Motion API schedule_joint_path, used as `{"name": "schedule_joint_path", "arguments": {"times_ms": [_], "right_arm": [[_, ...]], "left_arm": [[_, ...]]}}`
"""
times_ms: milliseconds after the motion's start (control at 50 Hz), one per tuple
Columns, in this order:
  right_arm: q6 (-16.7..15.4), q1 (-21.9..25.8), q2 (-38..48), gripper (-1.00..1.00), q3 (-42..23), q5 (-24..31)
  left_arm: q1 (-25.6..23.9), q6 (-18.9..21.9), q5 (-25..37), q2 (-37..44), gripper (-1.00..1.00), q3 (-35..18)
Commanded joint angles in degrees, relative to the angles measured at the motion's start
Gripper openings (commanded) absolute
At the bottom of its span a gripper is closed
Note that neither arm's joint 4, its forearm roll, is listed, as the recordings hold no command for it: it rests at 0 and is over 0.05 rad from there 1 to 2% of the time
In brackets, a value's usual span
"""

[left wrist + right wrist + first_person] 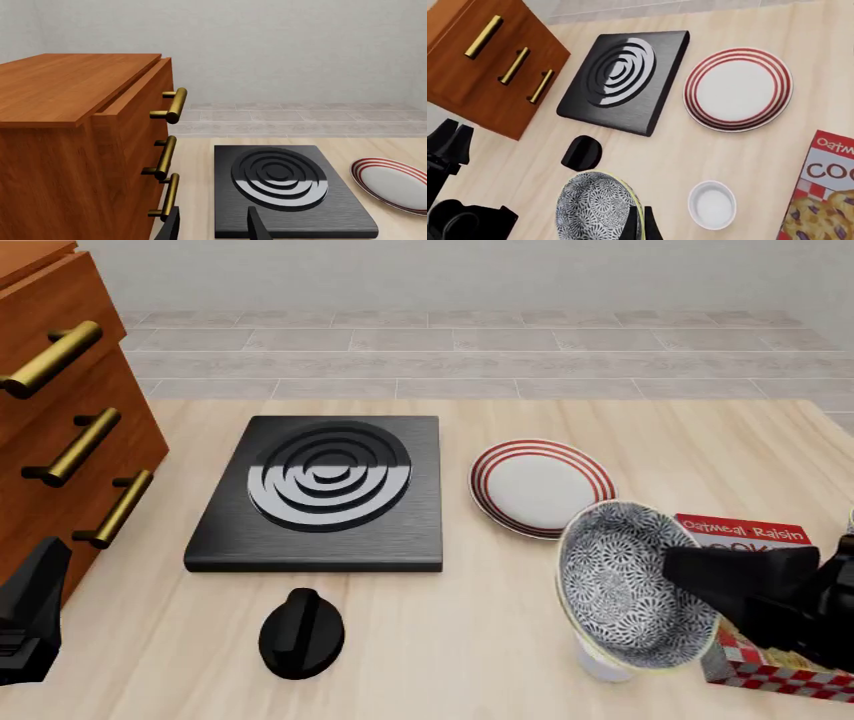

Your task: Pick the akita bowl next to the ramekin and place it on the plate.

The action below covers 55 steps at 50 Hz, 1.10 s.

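Pale matt wood table [441,640] at lower centre; glossy reddish wood cabinet [60,430] with brass-look handles [54,358] at left. A brushed black burner slab [327,495] sits centre; glazed ceramic plate [541,487], akita bowl [627,585] and printed cardboard box [761,640] at right.
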Motion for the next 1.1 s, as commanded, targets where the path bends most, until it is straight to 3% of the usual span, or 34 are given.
{"name": "schedule_joint_path", "arguments": {"times_ms": [20, 380, 1100], "right_arm": [[1.33, -1.1, 1.35, -1.0, 0.02, -2.55], [1.79, -2.68, 7.04, -1.0, 0.34, -8.67], [-0.45, -6.7, 14.74, -1.0, -1.91, -14.49]], "left_arm": [[0.0, 0.0, 0.0, 0.0, 1.0, 0.0], [0.0, 0.0, 0.0, 0.0, 1.0, 0.0], [0.0, 0.0, 0.0, 0.0, 1.0, 0.0]]}}
